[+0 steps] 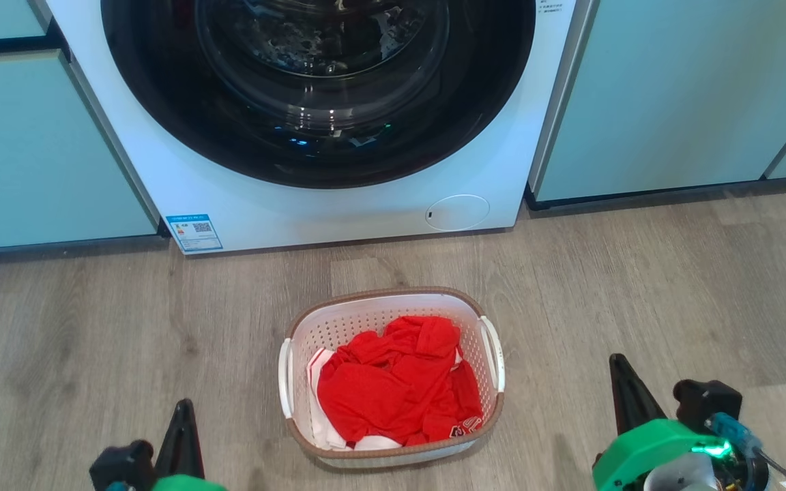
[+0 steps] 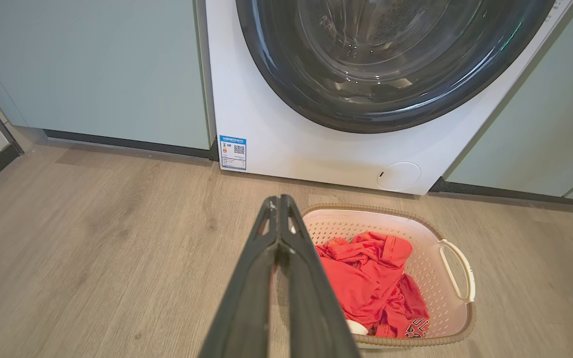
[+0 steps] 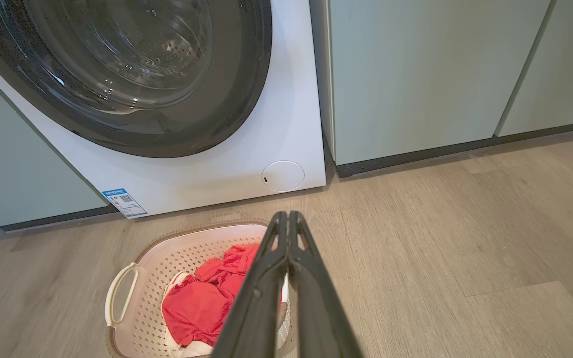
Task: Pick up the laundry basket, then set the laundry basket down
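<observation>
Laundry basket [image 1: 379,294] before the washing machine [image 1: 366,218] looks light and rigid; side handles [image 1: 497,354] offer grip. Left gripper [image 2: 279,201] and right gripper [image 3: 288,216] are closed, empty.

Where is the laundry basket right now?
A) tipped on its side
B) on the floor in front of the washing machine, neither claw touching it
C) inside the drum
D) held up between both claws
B: the laundry basket stands upright on the floor before the washing machine, with the left claw and right claw shut and apart from it on either side.
</observation>
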